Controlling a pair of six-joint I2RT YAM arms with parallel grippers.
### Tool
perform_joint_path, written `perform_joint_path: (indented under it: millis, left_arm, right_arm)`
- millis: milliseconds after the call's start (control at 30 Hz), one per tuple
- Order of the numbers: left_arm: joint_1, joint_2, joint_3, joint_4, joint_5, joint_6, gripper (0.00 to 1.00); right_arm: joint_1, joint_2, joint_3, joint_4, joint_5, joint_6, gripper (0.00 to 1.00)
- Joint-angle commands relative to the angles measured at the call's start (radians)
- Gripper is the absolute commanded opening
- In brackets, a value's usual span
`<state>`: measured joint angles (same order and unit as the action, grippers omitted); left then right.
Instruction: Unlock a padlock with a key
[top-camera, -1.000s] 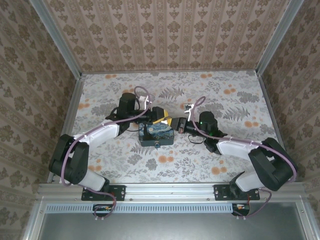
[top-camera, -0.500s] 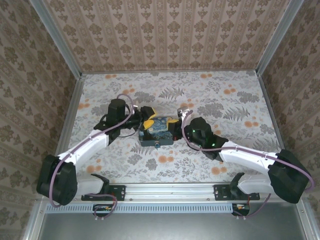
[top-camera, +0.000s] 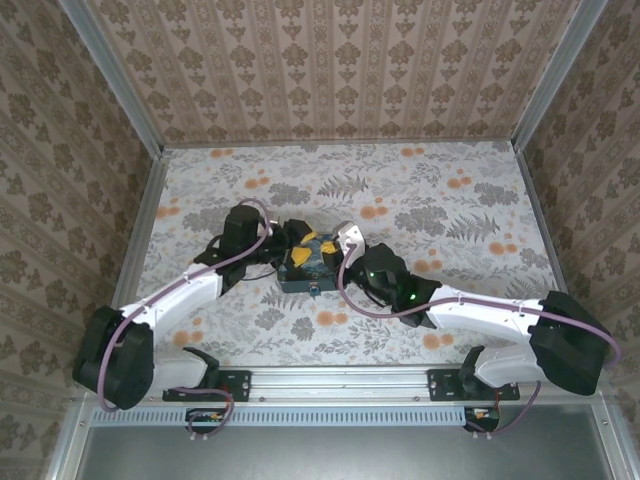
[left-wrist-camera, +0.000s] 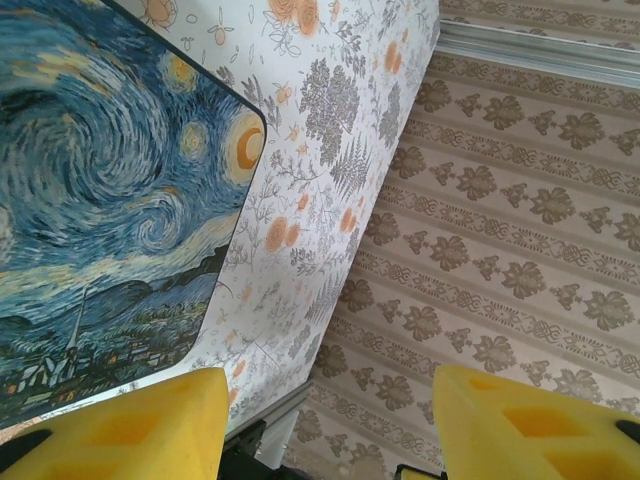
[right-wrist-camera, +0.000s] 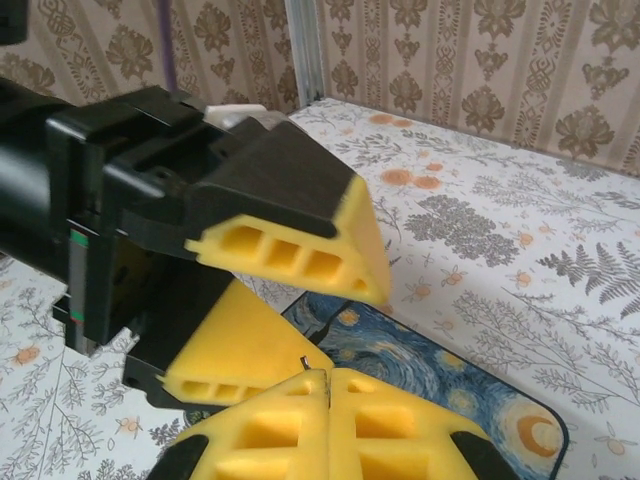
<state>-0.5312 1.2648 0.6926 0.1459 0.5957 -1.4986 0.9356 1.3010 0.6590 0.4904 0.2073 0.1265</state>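
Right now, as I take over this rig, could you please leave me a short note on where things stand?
Left claw: open, empty, hovering over the painted box.
Right claw: shut above the same box, a thin dark sliver, apparently the key, poking from its tips.
Padlock: possibly the small fitting on the box's front edge; too small to tell.
Done: key apparently picked up.
To do: insert it, turn, free the shackle.

Right claw (right-wrist-camera: 328, 380) pinching tiny key (right-wrist-camera: 303, 362); left claw (right-wrist-camera: 345, 322) spread, above painted box (right-wrist-camera: 455, 385)
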Motion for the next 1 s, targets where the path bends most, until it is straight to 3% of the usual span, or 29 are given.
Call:
perform_joint_path:
  millis: [0,367,767,967]
  left_arm:
    - [-0.016,0.025,0.032,0.057,-0.018,-0.034,0.56]
    - [-0.029,0.041,0.024,0.076,-0.025,-0.04,0.32]
    - [-0.038,0.039,0.021,0.081,-0.027,-0.04,0.17]
    - [-0.042,0.043,0.02,0.083,-0.032,-0.032,0.0]
  right_arm:
    - [0.016,0.022,0.04,0.035,0.042,-0.043,0.0]
    - [0.023,0.053,0.054,0.032,0.067,-0.051,0.0]
    - [0.023,0.07,0.063,0.024,0.082,-0.062,0.0]
    - [0.026,0.07,0.06,0.026,0.079,-0.059,0.0]
